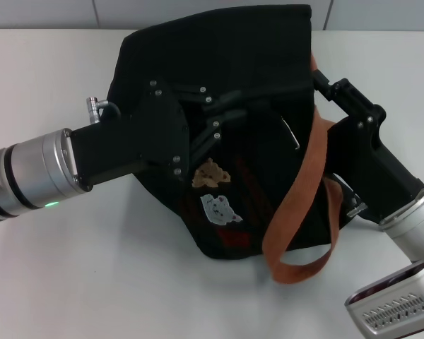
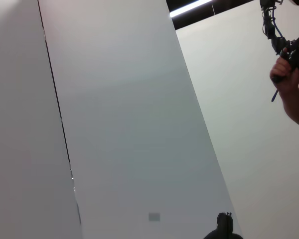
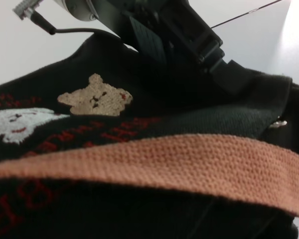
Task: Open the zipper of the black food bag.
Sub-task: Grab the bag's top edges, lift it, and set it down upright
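Observation:
The black food bag [image 1: 254,63] lies tilted on the white table, its face with the tan bear patch [image 1: 210,173] and the white animal patch [image 1: 219,209] turned up. An orange-brown strap [image 1: 307,183] loops over its right side. My left gripper [image 1: 230,113] holds the bag's middle, above the bear. My right gripper [image 1: 324,83] is at the bag's right edge, beside the strap. The zipper does not show, black on black under the left gripper. The right wrist view shows the bear patch [image 3: 95,97], the strap [image 3: 164,164] and the left gripper [image 3: 189,35] close up.
A thin silver pull [image 1: 294,135] lies on the bag's face near the strap. White table [image 1: 71,282] surrounds the bag. The left wrist view looks up at a wall, with a person's hand [image 2: 289,84] holding a device.

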Action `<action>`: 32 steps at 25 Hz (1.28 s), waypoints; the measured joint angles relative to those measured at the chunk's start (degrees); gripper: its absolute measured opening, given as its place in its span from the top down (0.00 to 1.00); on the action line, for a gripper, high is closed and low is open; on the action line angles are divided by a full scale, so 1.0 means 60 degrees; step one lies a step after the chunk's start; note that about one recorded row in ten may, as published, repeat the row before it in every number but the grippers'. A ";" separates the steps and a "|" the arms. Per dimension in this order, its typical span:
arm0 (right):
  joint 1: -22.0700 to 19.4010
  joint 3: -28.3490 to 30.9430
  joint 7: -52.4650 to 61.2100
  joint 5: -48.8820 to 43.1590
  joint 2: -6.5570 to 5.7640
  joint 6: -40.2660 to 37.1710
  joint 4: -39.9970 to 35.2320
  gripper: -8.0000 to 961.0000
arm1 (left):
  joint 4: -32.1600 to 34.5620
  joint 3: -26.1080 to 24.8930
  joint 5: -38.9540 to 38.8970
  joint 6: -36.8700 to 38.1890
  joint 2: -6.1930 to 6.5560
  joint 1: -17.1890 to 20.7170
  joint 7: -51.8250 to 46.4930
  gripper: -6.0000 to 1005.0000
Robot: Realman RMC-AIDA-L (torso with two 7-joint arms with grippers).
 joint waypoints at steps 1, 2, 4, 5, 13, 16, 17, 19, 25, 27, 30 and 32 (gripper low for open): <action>-0.0005 -0.0004 0.0004 -0.0001 0.0000 0.0002 0.0012 0.40 | -0.0004 0.0012 -0.0004 -0.0026 0.0000 -0.0007 0.0001 0.90; -0.0012 -0.0008 0.0041 -0.0001 0.0000 -0.0002 0.0021 0.40 | -0.0007 0.0022 -0.0008 -0.0060 0.0000 -0.0010 0.0002 0.90; -0.0050 -0.0015 0.0275 -0.0023 0.0000 -0.0094 0.0044 0.40 | -0.0024 0.0031 -0.0014 -0.0113 0.0000 -0.0013 0.0002 0.90; -0.0077 -0.0014 0.0446 -0.0054 0.0000 -0.0177 0.0044 0.40 | -0.0031 0.0033 -0.0017 -0.0127 0.0000 -0.0013 0.0002 0.90; -0.0283 -0.0015 0.1997 -0.0151 -0.0012 -0.0570 -0.0330 0.41 | -0.0044 -0.0053 -0.0026 -0.0146 0.0000 0.0016 0.0003 0.90; -0.0423 -0.0016 0.2179 -0.0152 -0.0009 -0.0579 -0.0413 0.41 | -0.0043 -0.0065 -0.0060 -0.0150 0.0000 0.0038 0.0002 0.90; -0.0475 -0.0017 0.2205 -0.0151 -0.0013 -0.0580 -0.0441 0.41 | -0.0042 -0.0065 -0.0082 -0.0152 0.0000 0.0044 0.0003 0.90; -0.0552 -0.0017 0.2218 -0.0152 -0.0018 -0.0582 -0.0510 0.41 | -0.0041 -0.0067 -0.0142 -0.0155 0.0000 0.0063 0.0002 0.90; -0.0624 -0.0077 0.2249 -0.0152 -0.0012 -0.0528 -0.0557 0.41 | -0.0041 -0.0073 -0.0162 -0.0155 0.0000 0.0075 0.0002 0.90; -0.0604 -0.0157 0.2235 -0.0158 -0.0006 -0.0520 -0.0546 0.41 | -0.0046 -0.0077 -0.0162 -0.0155 0.0001 0.0064 0.0002 0.90; -0.0533 -0.0214 0.2161 -0.0160 -0.0004 -0.0515 -0.0507 0.41 | -0.0079 -0.0077 -0.0162 -0.0122 0.0001 0.0024 0.0002 0.90; -0.0470 -0.0305 0.2167 -0.0161 -0.0002 -0.0504 -0.0481 0.41 | -0.0087 -0.0077 -0.0162 -0.0091 0.0001 0.0001 0.0002 0.90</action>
